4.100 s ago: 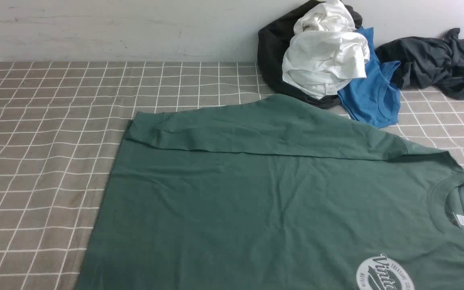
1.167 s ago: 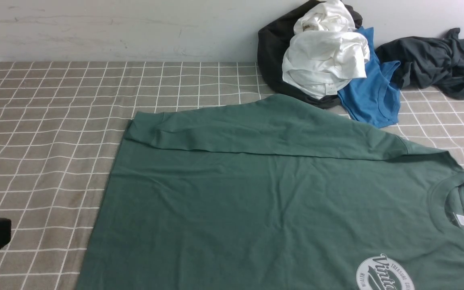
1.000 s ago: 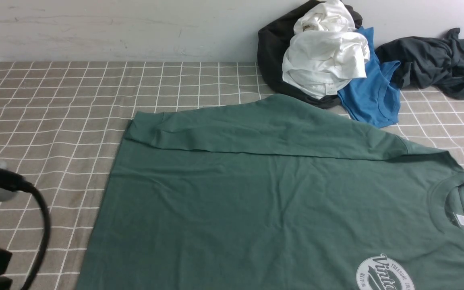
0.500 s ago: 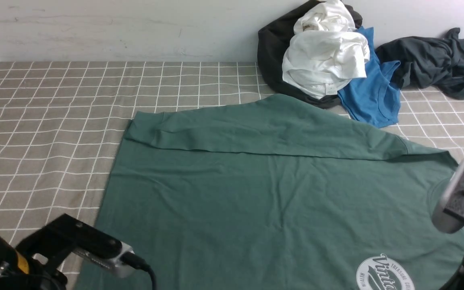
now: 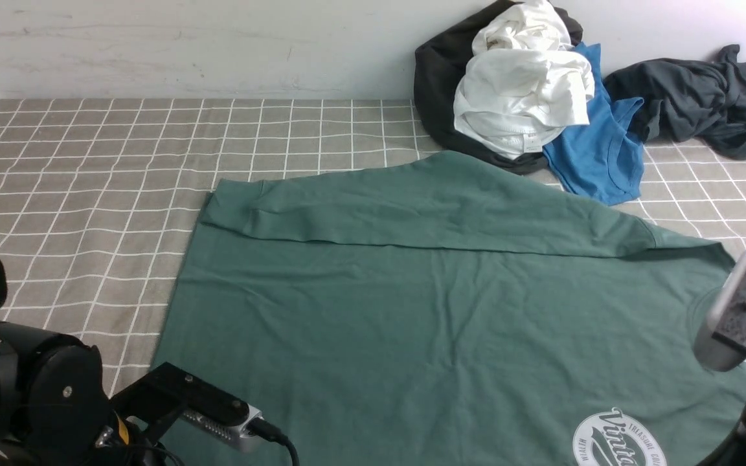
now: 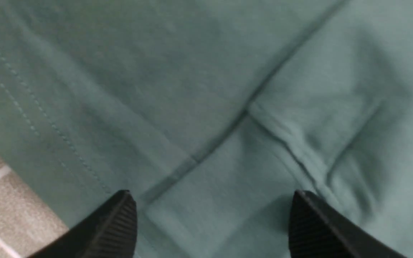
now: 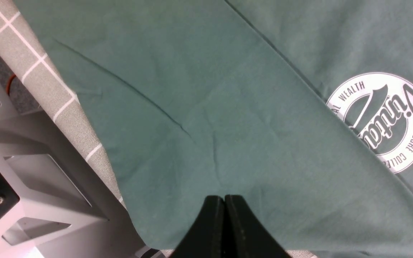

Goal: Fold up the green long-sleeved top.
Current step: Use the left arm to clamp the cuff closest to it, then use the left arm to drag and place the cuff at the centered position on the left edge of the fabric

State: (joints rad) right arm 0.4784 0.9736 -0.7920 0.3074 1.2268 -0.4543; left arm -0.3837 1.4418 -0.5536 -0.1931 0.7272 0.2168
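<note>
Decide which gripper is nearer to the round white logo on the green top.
Right. The right gripper, shut, hangs over the green top beside the logo; the left gripper, open, is over the hem end, far across the top.

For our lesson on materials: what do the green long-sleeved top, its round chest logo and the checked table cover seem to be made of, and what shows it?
Green long-sleeved top: soft matte knit, probably cotton jersey; it creases gently and shows a stitched hem. Chest logo: flat white print, likely ink. Checked table cover: matte cloth, fibre unclear; its grid lines ripple.
</note>
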